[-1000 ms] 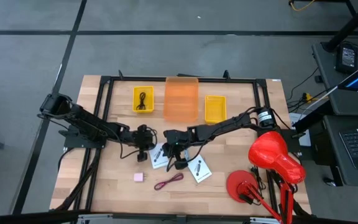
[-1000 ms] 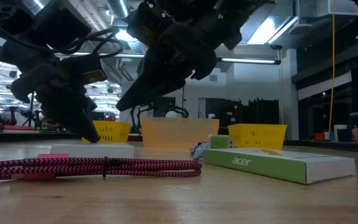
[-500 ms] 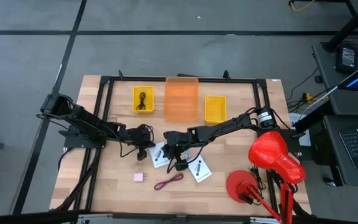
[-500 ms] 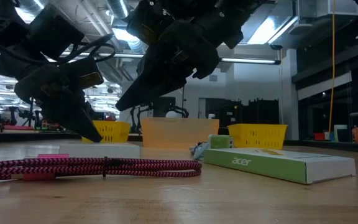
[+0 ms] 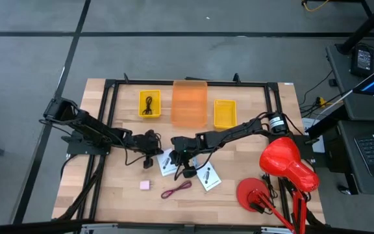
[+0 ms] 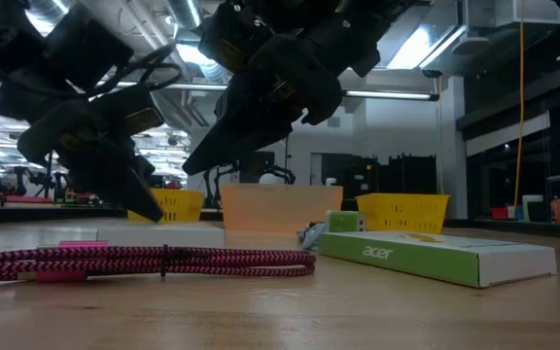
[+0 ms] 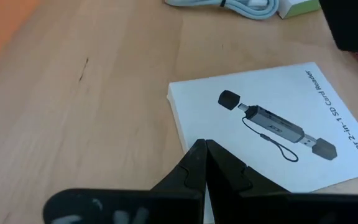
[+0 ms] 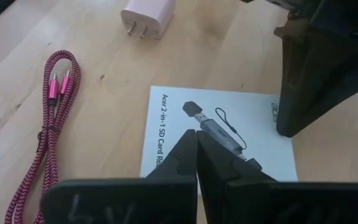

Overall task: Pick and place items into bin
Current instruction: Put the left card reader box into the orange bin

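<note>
Both claws, left (image 7: 204, 163) and right (image 8: 196, 152), are pinched shut, empty, over the thin SD card reader box (image 7: 266, 124) at mid-frame; probably light and stiff, best gripped by an edge.

In the left wrist view the card (image 7: 272, 134) runs off the picture's edge and a grey cord (image 7: 229, 5) is cut short. From above, the card under the right arm (image 5: 168, 161) is partly covered, and the yellow bin's (image 5: 150, 104) dark contents are too small to identify.
</note>
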